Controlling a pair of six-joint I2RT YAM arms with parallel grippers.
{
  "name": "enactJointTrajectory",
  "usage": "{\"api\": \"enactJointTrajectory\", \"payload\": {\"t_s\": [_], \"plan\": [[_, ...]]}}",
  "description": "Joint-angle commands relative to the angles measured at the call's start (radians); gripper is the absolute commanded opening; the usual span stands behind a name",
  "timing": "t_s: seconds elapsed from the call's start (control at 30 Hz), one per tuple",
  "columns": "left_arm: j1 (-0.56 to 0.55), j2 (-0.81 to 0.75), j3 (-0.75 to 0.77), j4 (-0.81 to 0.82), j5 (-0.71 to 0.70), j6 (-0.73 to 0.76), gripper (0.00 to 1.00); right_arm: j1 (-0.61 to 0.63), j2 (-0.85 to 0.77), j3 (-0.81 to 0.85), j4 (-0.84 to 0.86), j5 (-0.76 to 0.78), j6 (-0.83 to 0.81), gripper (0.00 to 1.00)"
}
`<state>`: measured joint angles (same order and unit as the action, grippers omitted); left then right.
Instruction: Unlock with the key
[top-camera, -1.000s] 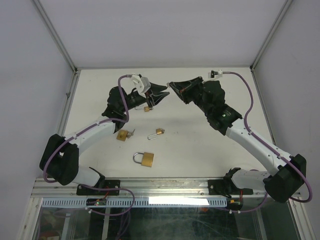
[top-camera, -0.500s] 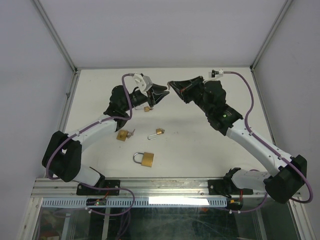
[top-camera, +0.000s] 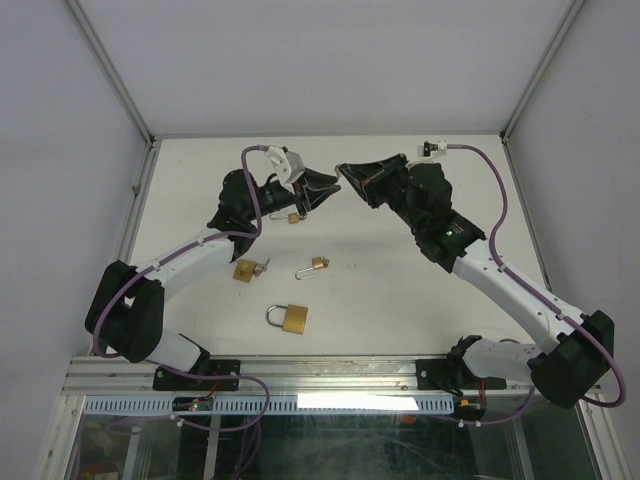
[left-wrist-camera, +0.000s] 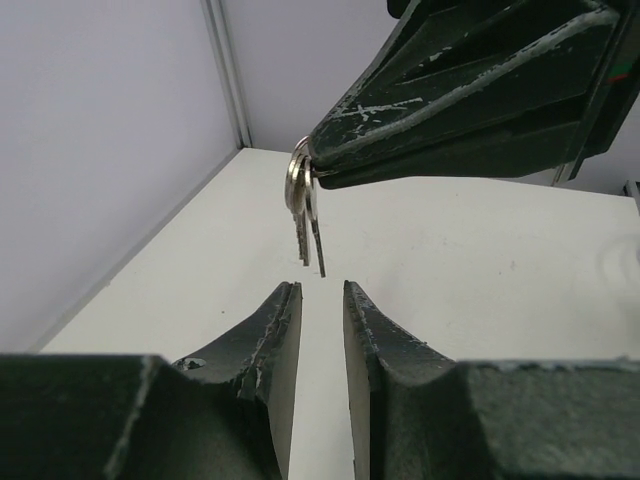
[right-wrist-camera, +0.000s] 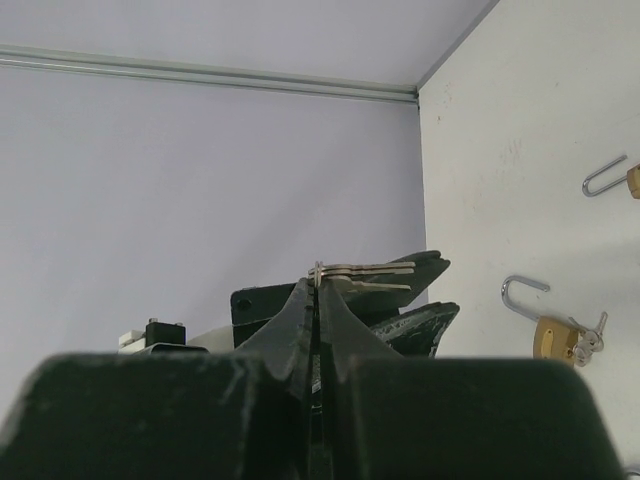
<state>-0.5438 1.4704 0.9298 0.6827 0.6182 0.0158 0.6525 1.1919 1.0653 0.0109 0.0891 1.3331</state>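
Note:
My right gripper (top-camera: 341, 171) is shut on the ring of a bunch of small silver keys (left-wrist-camera: 304, 212) and holds them in the air at the back of the table. In the right wrist view (right-wrist-camera: 318, 277) the keys (right-wrist-camera: 372, 267) stick out sideways from its tips. My left gripper (top-camera: 326, 187) faces it, tips nearly touching. In the left wrist view (left-wrist-camera: 322, 290) its jaws stand a narrow gap apart and empty, just below the hanging key blades. Several brass padlocks lie on the table: a large one (top-camera: 291, 318), one with keys (top-camera: 245, 270), two small ones (top-camera: 319, 263) (top-camera: 296, 217).
The white table (top-camera: 400, 290) is walled by grey panels with aluminium rails at the left (top-camera: 140, 190) and right (top-camera: 520, 190). In the right wrist view a padlock with keys (right-wrist-camera: 556, 336) and an open shackle (right-wrist-camera: 605, 176) lie on the table beyond the grippers.
The left wrist has shifted slightly toward the back and its fingers have come closer to the keys. The right gripper holds the keys in nearly the same place.

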Motion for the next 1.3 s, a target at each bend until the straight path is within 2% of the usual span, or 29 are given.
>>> {"api": "enactJointTrajectory", "payload": {"t_s": [0.0,0.5,0.7,0.93,1.03,1.17,1.27], "plan": [[-0.014,-0.030,0.047,0.049,0.060,-0.052,0.22,0.005,-0.032,0.001,0.076,0.009,-0.018,0.00],[-0.028,-0.033,0.042,0.064,0.013,-0.010,0.19,0.005,-0.024,0.007,0.078,0.009,-0.018,0.00],[-0.031,-0.034,0.056,0.084,0.027,-0.058,0.19,0.005,-0.032,-0.007,0.086,0.009,-0.018,0.00],[-0.031,-0.034,0.055,0.077,0.010,-0.035,0.19,0.004,-0.040,-0.008,0.083,0.009,-0.018,0.00],[-0.031,-0.034,0.052,0.094,0.041,-0.010,0.13,0.005,-0.044,-0.016,0.083,0.009,-0.018,0.00],[-0.036,-0.033,0.055,0.092,0.070,-0.033,0.00,0.004,-0.042,-0.020,0.090,0.009,-0.018,0.00],[-0.036,-0.033,0.056,0.115,0.076,-0.056,0.00,0.005,-0.041,-0.022,0.092,0.009,-0.018,0.00]]}}
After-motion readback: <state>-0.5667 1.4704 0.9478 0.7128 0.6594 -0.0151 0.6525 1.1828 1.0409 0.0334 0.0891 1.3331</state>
